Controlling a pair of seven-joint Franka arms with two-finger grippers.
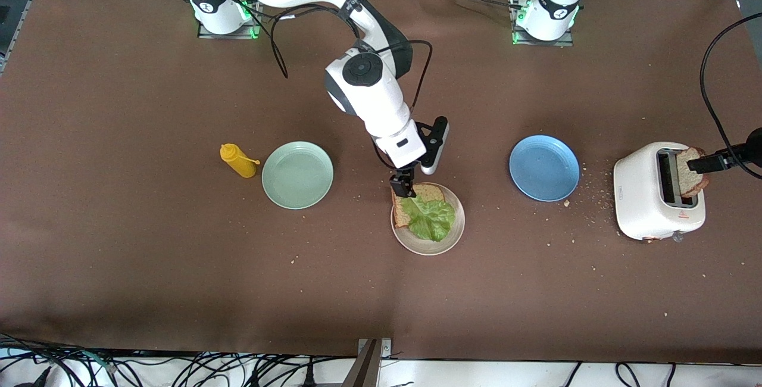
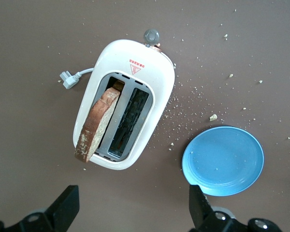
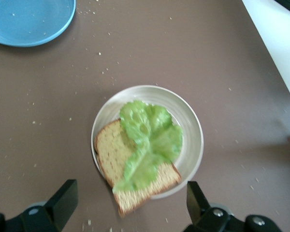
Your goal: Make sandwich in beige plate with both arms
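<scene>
The right gripper hangs just over the edge of the beige plate that lies toward the robots' bases, its jaws spread wide and holding nothing. Below and between its fingers lies a slice of brown bread in the plate, one corner sticking out over the rim, with a ruffled lettuce leaf spread on top of it and reaching onto the bare plate. The left gripper hovers above the white toaster at the left arm's end of the table, jaws also fully apart and empty; the toaster sits below the gap between them. A second bread slice stands tilted in one toaster slot, its crust rising out of it, while the other slot holds nothing. A blue plate rests on the table beside the toaster, with crumbs scattered between them.
</scene>
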